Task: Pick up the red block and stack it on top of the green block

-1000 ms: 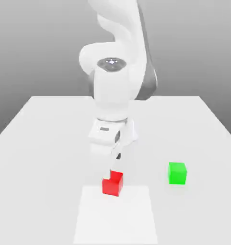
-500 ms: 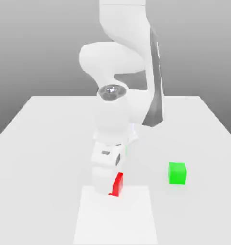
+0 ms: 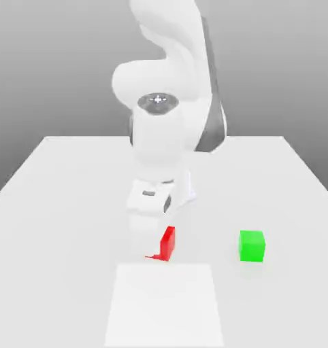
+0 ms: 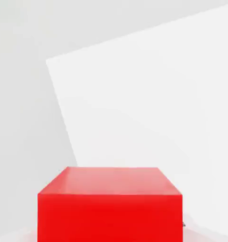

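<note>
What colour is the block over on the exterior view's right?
The block is bright green, best seen in the exterior view.

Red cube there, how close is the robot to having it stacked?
About halfway, it seems. The gripper already has the red cube in its grip, apparently being lifted. Still left: carrying it to the green cube, standing off at the exterior view's right, and setting it on top.

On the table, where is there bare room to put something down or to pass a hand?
The table is bare at the exterior view's left, beside the white patch, and between that patch and the green block. Crowded: around the gripper and red block.
</note>
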Robot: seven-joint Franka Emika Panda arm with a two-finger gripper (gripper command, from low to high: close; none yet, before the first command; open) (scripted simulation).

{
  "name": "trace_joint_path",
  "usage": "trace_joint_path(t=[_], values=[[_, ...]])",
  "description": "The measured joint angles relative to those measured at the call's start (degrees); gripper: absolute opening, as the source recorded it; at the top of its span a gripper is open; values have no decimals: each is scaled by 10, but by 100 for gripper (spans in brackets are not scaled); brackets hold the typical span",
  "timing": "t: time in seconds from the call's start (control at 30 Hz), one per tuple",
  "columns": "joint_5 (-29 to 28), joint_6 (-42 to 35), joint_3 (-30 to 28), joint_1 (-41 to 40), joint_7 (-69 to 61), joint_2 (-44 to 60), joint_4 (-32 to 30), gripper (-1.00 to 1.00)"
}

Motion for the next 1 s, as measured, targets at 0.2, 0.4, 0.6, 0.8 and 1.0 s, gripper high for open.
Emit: trace_joint_path(t=[0.2,0.4,0.6,0.8,1.0], values=[[33,-36,62,62,83,-36,1,-100],[74,-67,133,133,175,-65,3,-100],[111,-96,205,201,270,-91,5,-100],[87,0,226,195,306,9,9,-100],[49,55,223,186,332,67,11,100]])
